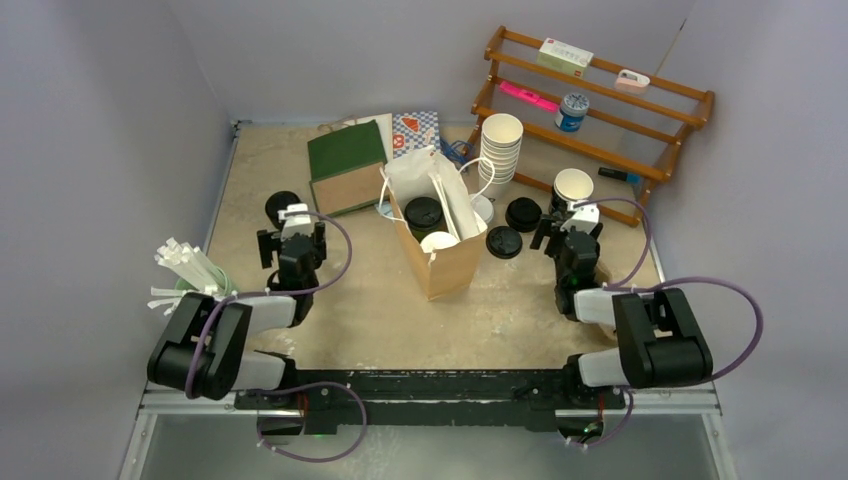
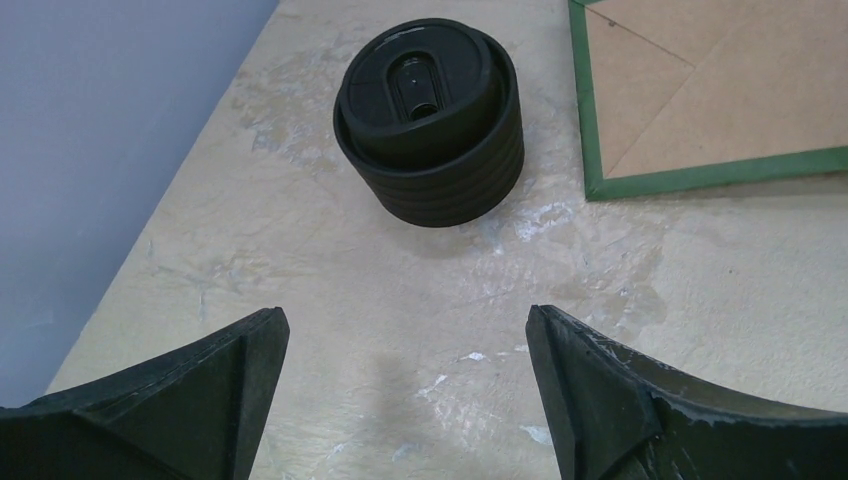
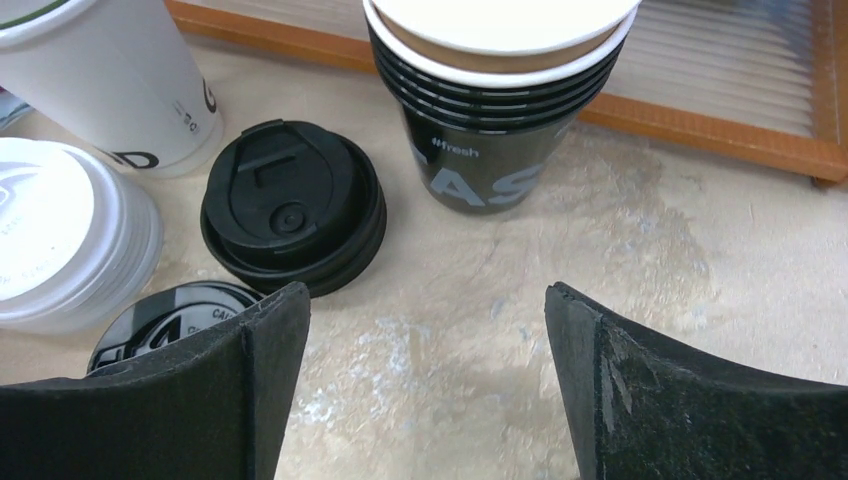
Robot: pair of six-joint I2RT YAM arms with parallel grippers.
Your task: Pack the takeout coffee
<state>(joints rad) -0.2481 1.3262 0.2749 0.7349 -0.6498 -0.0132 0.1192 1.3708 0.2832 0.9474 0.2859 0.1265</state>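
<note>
**Top view:** high, behind the 6 o'clock edge of the table (image 1: 380,320), looking down over all of it toward 12.
**Left wrist view:** low and close, facing the black lid stack (image 2: 430,130) at 10 o'clock.
**Right wrist view:** equally close, facing the dark cup stack (image 3: 480,170) at 2 o'clock.

Both stacks also appear from above.

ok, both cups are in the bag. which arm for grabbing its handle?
Right, probably: the handle loops out on the bag's right side, nearer the open right gripper. The left gripper is open too, but farther.
</note>
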